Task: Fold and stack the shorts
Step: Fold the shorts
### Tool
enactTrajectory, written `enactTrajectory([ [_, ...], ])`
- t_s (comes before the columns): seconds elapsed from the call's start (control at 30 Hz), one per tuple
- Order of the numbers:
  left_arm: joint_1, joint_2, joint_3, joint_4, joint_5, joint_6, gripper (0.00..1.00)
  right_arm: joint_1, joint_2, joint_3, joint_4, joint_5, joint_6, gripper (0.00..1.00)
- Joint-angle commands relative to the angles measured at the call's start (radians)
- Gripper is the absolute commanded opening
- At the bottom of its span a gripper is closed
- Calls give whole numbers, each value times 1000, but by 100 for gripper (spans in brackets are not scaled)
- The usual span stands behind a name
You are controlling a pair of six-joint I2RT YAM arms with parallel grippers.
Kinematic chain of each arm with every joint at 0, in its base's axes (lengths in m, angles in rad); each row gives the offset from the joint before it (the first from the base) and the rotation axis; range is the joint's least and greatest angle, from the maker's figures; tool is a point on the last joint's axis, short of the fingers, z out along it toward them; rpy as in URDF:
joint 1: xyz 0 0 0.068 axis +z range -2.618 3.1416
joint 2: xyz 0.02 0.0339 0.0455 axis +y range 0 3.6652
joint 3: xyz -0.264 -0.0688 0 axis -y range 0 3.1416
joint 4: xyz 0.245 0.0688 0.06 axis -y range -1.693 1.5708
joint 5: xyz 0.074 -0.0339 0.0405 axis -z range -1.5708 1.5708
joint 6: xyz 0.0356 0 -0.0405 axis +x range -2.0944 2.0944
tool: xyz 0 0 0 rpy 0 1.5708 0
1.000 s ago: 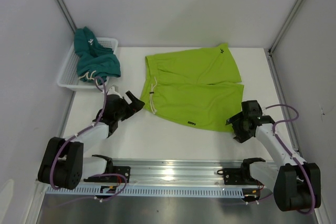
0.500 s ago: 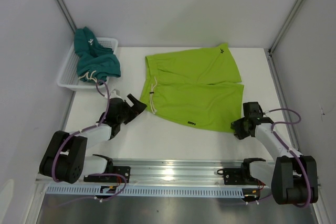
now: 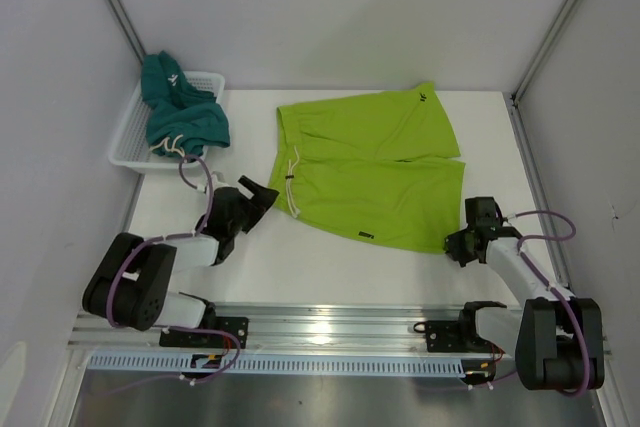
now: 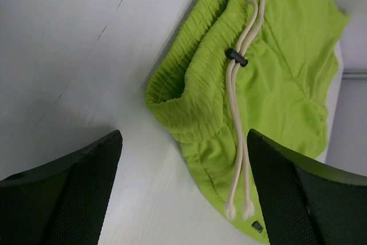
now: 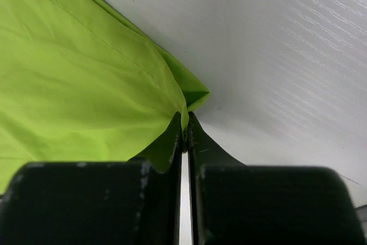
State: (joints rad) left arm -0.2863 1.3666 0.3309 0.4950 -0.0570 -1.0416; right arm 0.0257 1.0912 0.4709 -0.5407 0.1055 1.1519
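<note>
Lime green shorts: spread nearly flat in the middle of the counter, with the waistband at the left and the two legs reaching to the right.
Waistband: ribbed and gathered, and its near end is folded into a soft bump on the counter.
Drawstring: white, doubled, lying across the front of the green cloth. A small dark toggle sits on it, and the two knotted ends lie side by side lower down.
Dark teal shorts: bunched up in the basket at the far left of the counter, piled above its rim. Their white string ends hang over the near edge.
Left tool: jaws wide apart, low over the counter, just beside the waistband end of the green pair. In the wrist view the waistband lies ahead, between the two fingers, and touches neither.
Right tool: jaws pressed together, pinching the near right corner of the green pair at the leg hem. In the wrist view the cloth rises in a small peak into the fingertips.
Distance between pairs: well apart, with bare counter between the basket and the green cloth.
</note>
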Motion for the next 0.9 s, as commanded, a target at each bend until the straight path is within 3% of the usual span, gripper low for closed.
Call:
enactTrajectory([
  [0.0, -19, 55, -13, 92, -46, -98, 90, -4, -28, -14, 10, 33, 0, 0],
  [0.3, -53, 118, -27, 166, -147, -150, 72, -4, -54, -14, 2, 23, -8, 0],
  [0.43, -53, 140, -16, 172, -158, -149, 69, -4, -70, -18, -2, 22, -8, 0],
  [0.6, -53, 155, 3, 169, -162, -132, 58, -4, -96, -12, -24, 29, -9, 0],
  [0.63, -53, 160, 8, 168, -159, -127, 51, -4, -106, -11, -28, 33, -11, 0],
  [0.8, -53, 173, 20, 177, -155, -123, 47, -6, -134, -6, -48, 40, -14, 0],
  [0.87, -53, 177, 23, 180, -159, -120, 40, -4, -143, -3, -54, 40, -14, 0],
])
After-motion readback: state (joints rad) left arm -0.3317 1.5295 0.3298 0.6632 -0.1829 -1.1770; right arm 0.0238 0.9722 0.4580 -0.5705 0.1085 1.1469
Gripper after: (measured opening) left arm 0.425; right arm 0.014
